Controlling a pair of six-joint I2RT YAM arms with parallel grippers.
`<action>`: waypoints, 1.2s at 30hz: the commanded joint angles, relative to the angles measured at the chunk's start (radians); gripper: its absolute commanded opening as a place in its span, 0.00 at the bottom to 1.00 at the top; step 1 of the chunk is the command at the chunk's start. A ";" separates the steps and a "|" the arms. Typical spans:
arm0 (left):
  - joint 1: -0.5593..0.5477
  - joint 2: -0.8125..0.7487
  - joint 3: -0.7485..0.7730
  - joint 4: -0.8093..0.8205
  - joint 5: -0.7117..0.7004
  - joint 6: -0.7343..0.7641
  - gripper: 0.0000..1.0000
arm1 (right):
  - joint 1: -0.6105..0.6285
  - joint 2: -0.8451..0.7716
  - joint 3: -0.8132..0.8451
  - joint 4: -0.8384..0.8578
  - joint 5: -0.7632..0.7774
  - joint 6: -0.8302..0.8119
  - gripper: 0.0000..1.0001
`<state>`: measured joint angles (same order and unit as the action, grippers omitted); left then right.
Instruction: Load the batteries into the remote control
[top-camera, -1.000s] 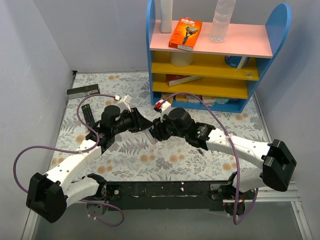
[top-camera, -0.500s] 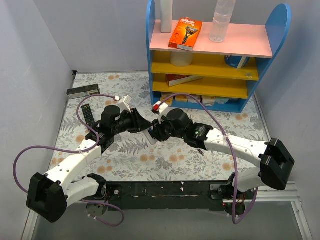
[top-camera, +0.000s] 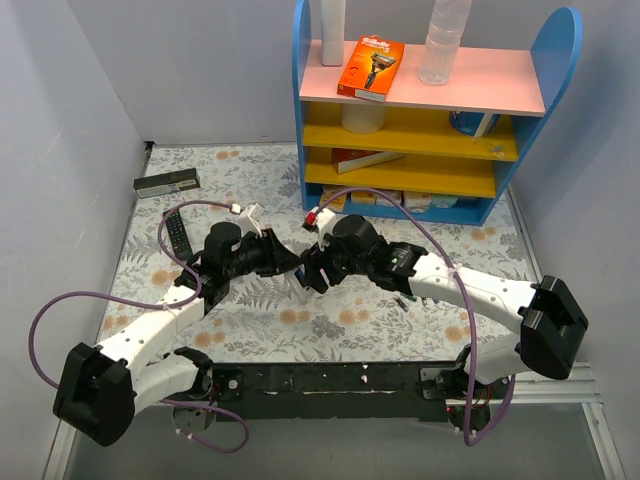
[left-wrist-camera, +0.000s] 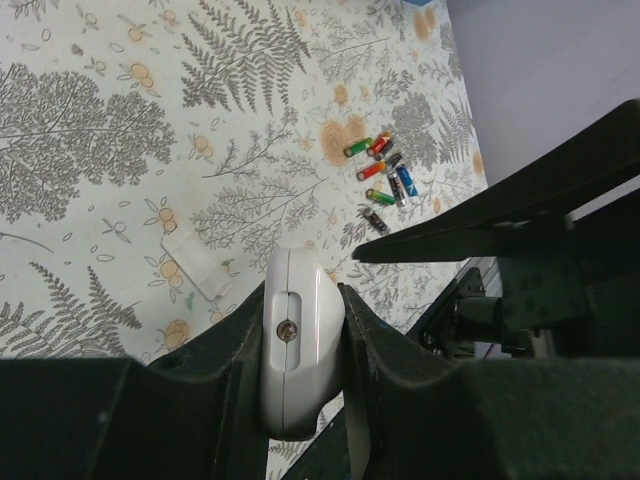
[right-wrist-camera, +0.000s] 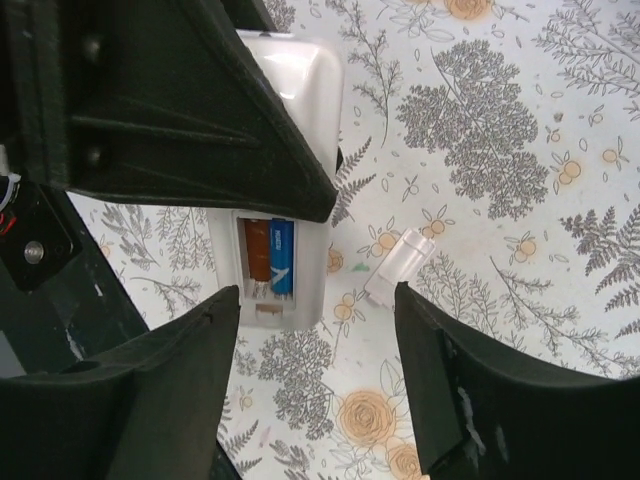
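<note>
Far left: black remote lies on the floral mat, not our target.

Left gripper is clamped on the white remote control, holding it mid-table well above the mat. The battery bay faces the right wrist camera. We see two cells in it, one reddish and one blue.

Right gripper stands wide and empty, tips just beside the bay.

The back cover lies on the mat near the remote. The loose batteries are clustered well apart from it.

Risks, as we judge them:
- The cells may not be fully seated and could drop out if the remote tilts.
- The two claws sit very close, so a finger clash could knock the remote out of the left grip.
- The cover is small and flat, so it is easy to push along the mat instead of lifting it.

Writing: the orange razor box on the shelf seems to read Gillette. Nothing else is legible to us.
</note>
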<state>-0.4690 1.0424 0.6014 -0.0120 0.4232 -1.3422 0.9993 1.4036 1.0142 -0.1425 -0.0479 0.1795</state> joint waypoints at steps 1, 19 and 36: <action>0.007 -0.035 -0.067 0.089 -0.014 0.028 0.00 | -0.002 -0.035 0.072 -0.071 -0.032 0.008 0.73; 0.010 -0.199 -0.324 0.357 0.071 0.041 0.00 | -0.393 -0.242 -0.149 -0.505 0.149 0.147 0.68; 0.010 -0.223 -0.367 0.386 0.063 0.060 0.00 | -0.636 -0.207 -0.252 -0.509 0.152 0.216 0.48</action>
<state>-0.4656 0.8440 0.2485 0.3290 0.4801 -1.2972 0.3790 1.1847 0.7479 -0.6781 0.1093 0.3859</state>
